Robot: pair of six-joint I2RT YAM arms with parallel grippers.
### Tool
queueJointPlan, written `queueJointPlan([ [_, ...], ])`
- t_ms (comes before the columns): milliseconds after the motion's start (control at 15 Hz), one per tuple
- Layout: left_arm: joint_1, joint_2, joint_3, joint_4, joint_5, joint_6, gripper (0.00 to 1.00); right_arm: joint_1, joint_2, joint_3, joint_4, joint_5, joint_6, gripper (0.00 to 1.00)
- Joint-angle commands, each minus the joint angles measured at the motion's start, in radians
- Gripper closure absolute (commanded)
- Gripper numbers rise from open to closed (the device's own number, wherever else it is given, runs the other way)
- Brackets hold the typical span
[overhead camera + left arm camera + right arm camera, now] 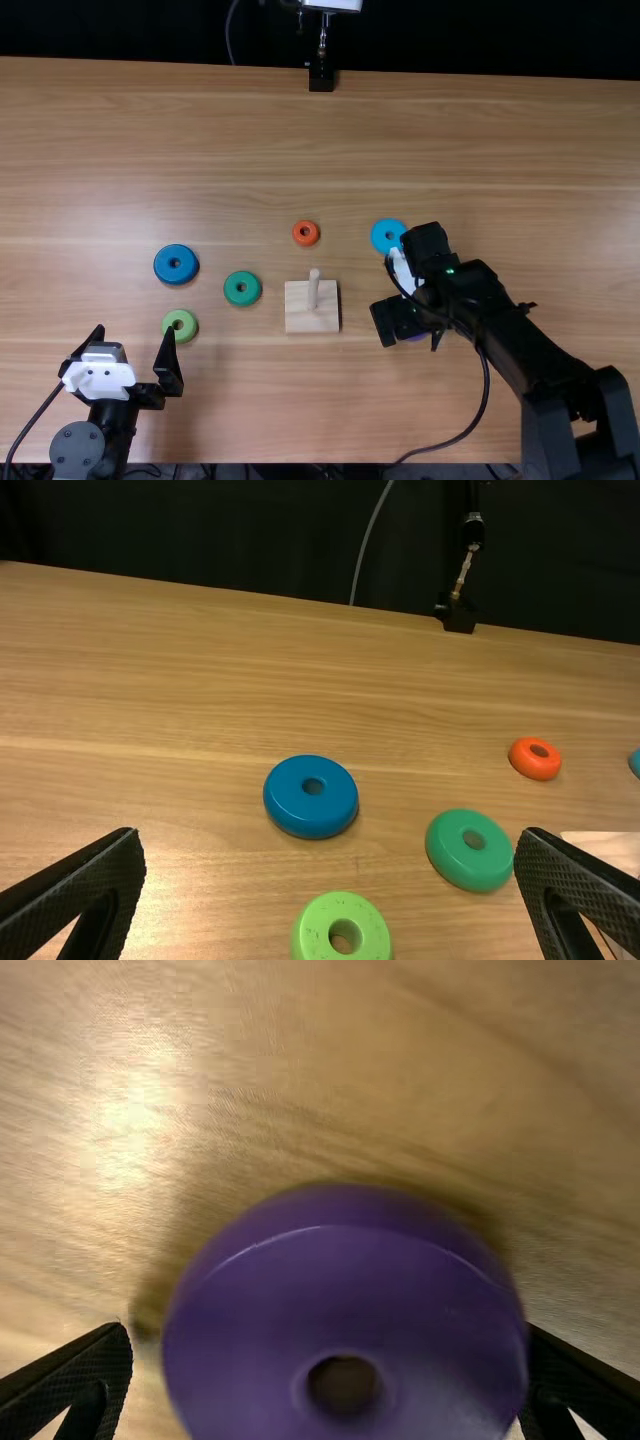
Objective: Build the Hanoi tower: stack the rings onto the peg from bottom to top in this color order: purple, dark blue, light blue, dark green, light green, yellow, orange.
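The purple ring [345,1270] lies on the bench [280,410], right of the wooden base [303,313]; in the top view the right gripper [408,330] covers all but a sliver of it. From the right wrist view, that gripper is open, its fingers on either side of the ring: a strip of bench shows between the ring and one finger, while the other finger is partly hidden behind the ring's rim, so contact there is hard to judge. The ring's lower part is cut off by that view's edge. The light blue ring [381,242] lies just beside the right arm, and only its edge enters the left wrist view. The left gripper [134,332] is open and empty near the light green ring [186,334], which is clipped at the bottom of the left wrist view. Beyond that lie the dark blue ring [172,273] and the dark green ring [240,299]. The peg [313,289] rises from the base, with the orange ring [305,226] on the bench beyond it.
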Motion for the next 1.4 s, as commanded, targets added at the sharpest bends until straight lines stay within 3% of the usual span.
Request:
queueJointPlan([
  [0,0.009,-0.012,-0.051,-0.017,0.003,0.011,0.00,-0.003,0.007,0.017,-0.002,-0.005,0.006,0.00],
  [133,0.009,-0.012,-0.051,-0.015,0.003,0.011,0.00,-0.001,0.009,0.019,-0.003,-0.005,0.007,0.00],
  [200,0.009,-0.012,-0.051,-0.017,0.003,0.011,0.00,-0.001,0.007,0.021,-0.002,-0.007,0.009,0.07],
  [267,0.009,-0.012,-0.051,-0.017,0.003,0.011,0.00,-0.001,0.007,0.021,0.000,-0.005,0.009,0.54],
  [333,0.009,-0.012,-0.051,-0.017,0.003,0.011,0.00,-0.001,0.007,0.019,0.000,-0.005,0.009,0.86],
  [400,0.011,-0.012,-0.051,-0.017,0.003,0.011,0.00,-0.003,0.006,0.019,0.000,-0.005,0.009,1.00],
  [867,0.009,-0.012,-0.051,-0.015,0.003,0.011,0.00,0.009,-0.045,0.172,-0.025,-0.005,0.004,1.00],
  [1333,0.009,-0.012,-0.051,-0.017,0.003,0.011,0.00,0.118,-0.112,0.567,-0.384,-0.003,0.006,1.00],
])
